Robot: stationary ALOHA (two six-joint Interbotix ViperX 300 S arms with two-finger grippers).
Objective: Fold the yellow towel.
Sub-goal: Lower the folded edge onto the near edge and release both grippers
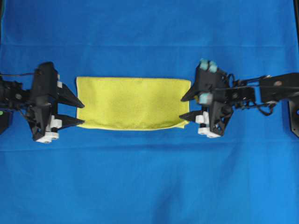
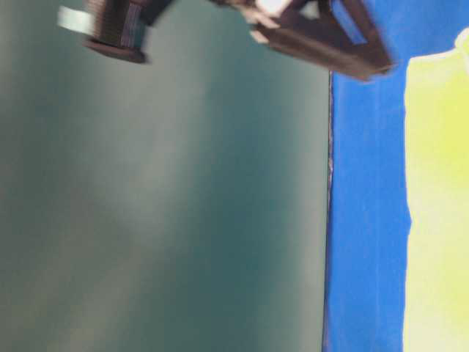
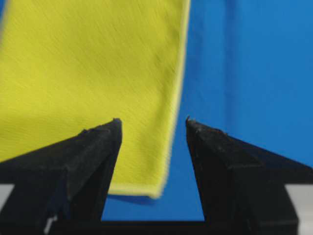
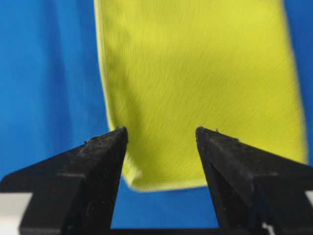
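The yellow towel [image 1: 133, 102] lies flat on the blue cloth [image 1: 149, 177] as a wide rectangle, doubled over, with a lower layer peeking out at its front right corner. My left gripper [image 1: 83, 114] stands open at the towel's left end, and its near corner [image 3: 156, 188] lies loose between the jaws [image 3: 152, 120]. At the right end my right gripper [image 1: 181, 108] is open too, its fingers astride the towel's short edge [image 4: 166, 183] without pinching it [image 4: 160, 129]. The table-level view shows only a strip of towel [image 2: 440, 205].
The blue cloth [image 2: 366, 220] covers the whole table around the towel. A dark arm base [image 1: 293, 112] stands at the right edge. A blurred arm part [image 2: 315, 33] and a grey-green backdrop [image 2: 161, 191] fill the table-level view.
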